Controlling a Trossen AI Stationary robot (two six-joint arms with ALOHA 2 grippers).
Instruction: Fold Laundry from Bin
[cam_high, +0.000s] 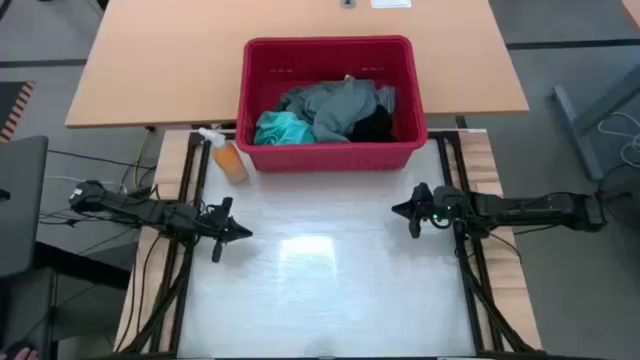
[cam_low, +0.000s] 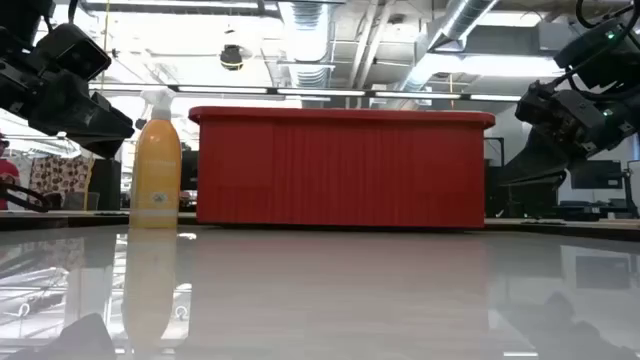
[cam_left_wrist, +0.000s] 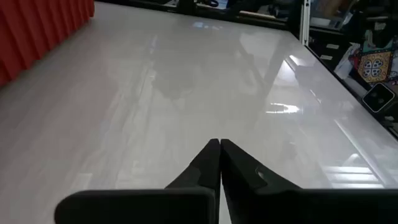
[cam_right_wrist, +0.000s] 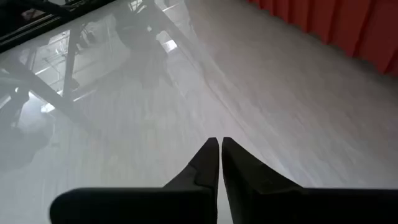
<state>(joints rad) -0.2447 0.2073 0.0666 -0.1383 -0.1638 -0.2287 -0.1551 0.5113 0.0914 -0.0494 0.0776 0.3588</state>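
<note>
The red bin (cam_high: 330, 150) stands at the table's far edge; it also shows in the low view (cam_low: 340, 170). Inside lie a grey-green garment (cam_high: 335, 105), a turquoise one (cam_high: 283, 128) and a black one (cam_high: 372, 126), heaped together. My left gripper (cam_high: 245, 233) is shut and empty above the table at its left side; it shows in its wrist view (cam_left_wrist: 219, 144). My right gripper (cam_high: 397, 211) is slightly open and empty at the table's right side; it shows in its wrist view (cam_right_wrist: 219, 142).
An orange spray bottle (cam_high: 227, 158) stands just left of the bin's near left corner; it also shows in the low view (cam_low: 157, 165). The glossy white table top (cam_high: 320, 280) lies between the two arms. A wooden desk (cam_high: 160, 60) is beyond the bin.
</note>
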